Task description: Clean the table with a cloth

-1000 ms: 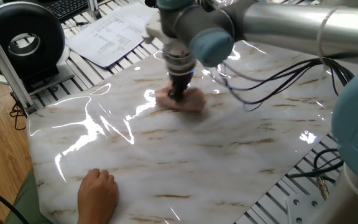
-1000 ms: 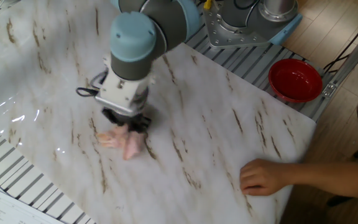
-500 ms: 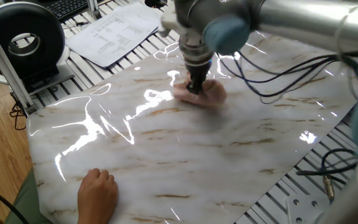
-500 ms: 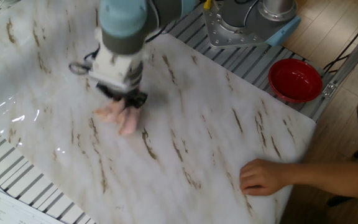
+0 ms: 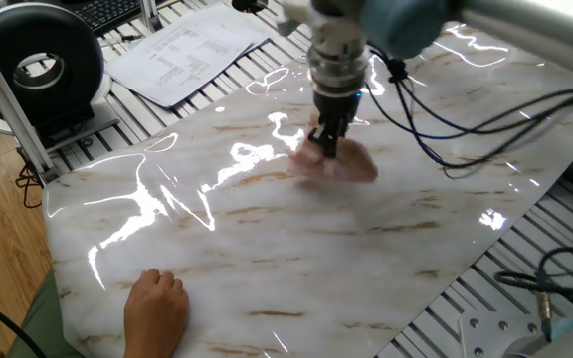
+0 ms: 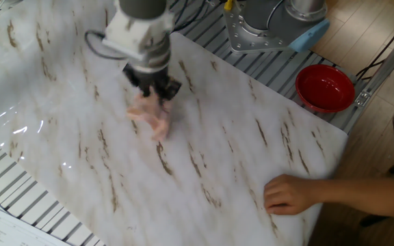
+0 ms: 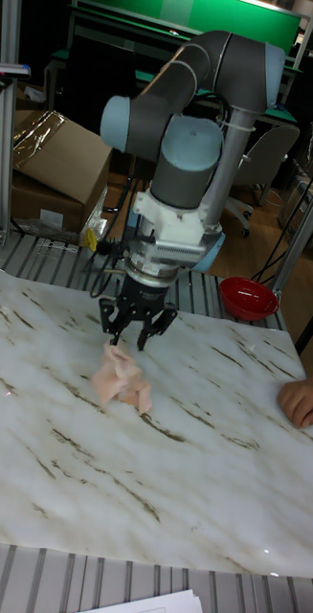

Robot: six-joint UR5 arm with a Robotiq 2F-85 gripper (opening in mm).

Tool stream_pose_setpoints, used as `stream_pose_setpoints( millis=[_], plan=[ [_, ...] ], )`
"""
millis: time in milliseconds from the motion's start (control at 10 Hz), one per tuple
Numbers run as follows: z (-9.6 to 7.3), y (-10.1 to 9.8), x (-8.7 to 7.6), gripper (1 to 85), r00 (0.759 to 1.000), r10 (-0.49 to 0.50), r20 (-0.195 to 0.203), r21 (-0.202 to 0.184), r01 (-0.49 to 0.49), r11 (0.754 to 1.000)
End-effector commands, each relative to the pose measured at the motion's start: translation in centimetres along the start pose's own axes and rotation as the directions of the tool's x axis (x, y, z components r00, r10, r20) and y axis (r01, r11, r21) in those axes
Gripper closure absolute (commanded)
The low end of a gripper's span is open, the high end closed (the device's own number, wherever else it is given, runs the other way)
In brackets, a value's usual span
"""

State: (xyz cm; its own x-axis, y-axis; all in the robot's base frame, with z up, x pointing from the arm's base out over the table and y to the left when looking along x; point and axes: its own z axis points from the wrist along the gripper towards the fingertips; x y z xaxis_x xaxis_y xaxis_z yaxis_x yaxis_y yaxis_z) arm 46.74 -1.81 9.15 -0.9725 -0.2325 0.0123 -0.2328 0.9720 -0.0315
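Observation:
The pale-pink cloth (image 5: 344, 165) is falling bunched above the white marble-patterned table (image 5: 316, 259), a little behind its middle. My gripper (image 5: 326, 147) points straight down with its fingers spread apart above the cloth. From the other side, the cloth (image 6: 153, 120) trails below the gripper (image 6: 153, 92) toward the front of the table (image 6: 238, 150). In the tall fixed view the cloth (image 7: 122, 379) is in the air just under the gripper (image 7: 137, 341), above the table (image 7: 175, 460).
A person's hand (image 5: 157, 308) rests on the table's near corner and shows as a hand (image 6: 289, 195) at the other side. A red bowl (image 6: 325, 87) stands off the table edge. Printed paper sheets (image 5: 182, 50) and a black round device (image 5: 38, 65) lie beyond the left edge. Black cables (image 5: 466, 119) hang over the table.
My gripper has dragged the cloth across the table, rightward in one fixed view and up and to the right in the other. The person's hand has stayed put.

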Motion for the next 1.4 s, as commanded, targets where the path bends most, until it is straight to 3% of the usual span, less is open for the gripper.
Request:
stream_pose_setpoints(
  millis=[0, 300, 500, 600, 800, 900, 1300],
  plan=[
    [-2.3, 2.4, 2.9, 22.0, 1.0, -0.017, 0.016, -0.053, 0.018, 0.998],
    [-2.8, 5.9, 4.0, 22.0, 0.999, 0.029, 0.024, -0.063, -0.028, 0.998],
    [-3.3, 6.5, 3.7, 25.7, 0.997, 0.072, 0.021, -0.034, -0.071, 0.997],
    [-3.4, 6.5, 3.2, 27.7, 0.994, 0.106, 0.039, -0.026, -0.105, 0.994],
    [-3.6, 8.7, 1.9, 34.3, 0.977, 0.202, 0.074, -0.079, -0.196, 0.977],
    [-3.4, 9.3, 1.5, 36.0, 0.974, 0.213, 0.082, -0.08, -0.206, 0.975],
    [-1.8, 11.1, 0.2, 43.7, 0.97, 0.207, 0.127, -0.034, -0.204, 0.978]
  ],
)
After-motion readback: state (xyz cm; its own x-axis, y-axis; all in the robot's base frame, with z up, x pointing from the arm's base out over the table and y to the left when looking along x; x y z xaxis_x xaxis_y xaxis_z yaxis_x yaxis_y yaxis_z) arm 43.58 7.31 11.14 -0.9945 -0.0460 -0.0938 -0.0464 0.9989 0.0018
